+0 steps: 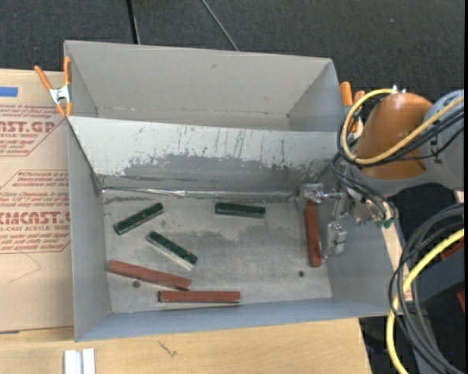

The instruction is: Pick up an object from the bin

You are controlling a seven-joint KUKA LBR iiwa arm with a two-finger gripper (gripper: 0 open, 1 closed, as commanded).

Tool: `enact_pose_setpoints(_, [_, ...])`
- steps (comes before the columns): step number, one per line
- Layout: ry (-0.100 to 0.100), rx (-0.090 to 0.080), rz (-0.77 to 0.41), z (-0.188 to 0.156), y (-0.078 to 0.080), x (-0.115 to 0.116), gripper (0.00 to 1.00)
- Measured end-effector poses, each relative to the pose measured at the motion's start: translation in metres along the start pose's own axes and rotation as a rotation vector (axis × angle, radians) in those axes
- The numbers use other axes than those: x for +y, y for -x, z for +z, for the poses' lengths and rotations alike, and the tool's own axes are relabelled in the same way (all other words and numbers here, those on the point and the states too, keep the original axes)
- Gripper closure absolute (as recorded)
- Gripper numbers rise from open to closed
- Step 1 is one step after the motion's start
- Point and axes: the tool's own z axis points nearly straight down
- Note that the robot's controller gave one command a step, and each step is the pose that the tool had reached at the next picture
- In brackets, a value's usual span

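My gripper [326, 216] hangs low at the right end of the bin, its two metal fingers apart with nothing held between them. A red-brown flat stick [313, 238] lies lengthwise on the bin floor right beside the gripper, against its left side; I cannot tell whether they touch. A dark green stick [239, 209] lies flat near the back wall, a good way left of the gripper.
Further left lie two more dark green sticks [138, 217] [171, 249]. Two red-brown sticks [149, 275] [199, 295] rest along the front wall. The arm, with an orange cover and yellow cables, stands over the bin's right rim.
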Motion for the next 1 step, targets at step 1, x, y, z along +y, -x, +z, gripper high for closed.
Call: enact_pose_setpoints(1, [0.000,0.001,0.063,0.0079,0.0055,-0.0023,0.00])
